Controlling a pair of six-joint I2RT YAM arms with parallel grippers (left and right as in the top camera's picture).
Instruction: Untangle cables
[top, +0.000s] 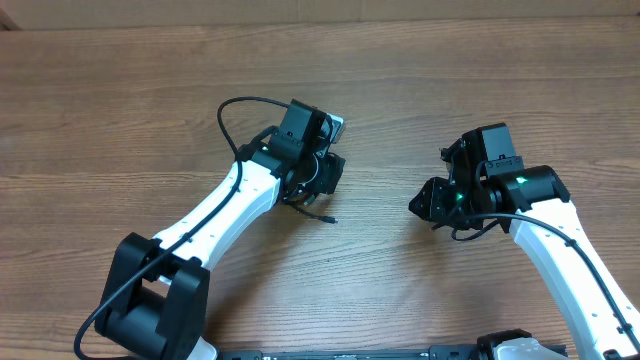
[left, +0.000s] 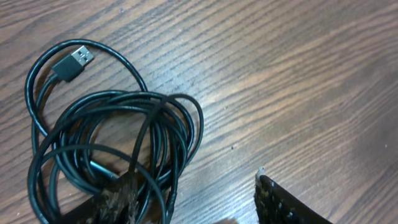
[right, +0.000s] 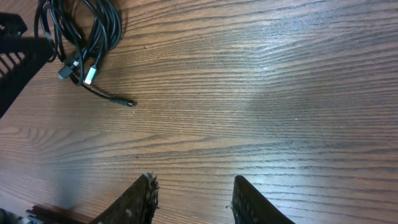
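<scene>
1. A wood-grain table (top: 120, 90) fills every view, and the cables (left: 112, 149) lie coiled on it.
2. The cables sit just ahead of my left claw (left: 199, 208). Their near loops run under one finger (left: 118, 200), and the USB plug (left: 74, 62) lies at the far side.
3. The left claw stands wide apart and grips nothing. The right claw (right: 193, 202) is partly spread and empty, with the cables well off to its far left.
4. My worry is that closing here would pinch several strands at once and tighten the tangle.
5. Both arms reach inward, with the wrists tipped down toward the table.
</scene>
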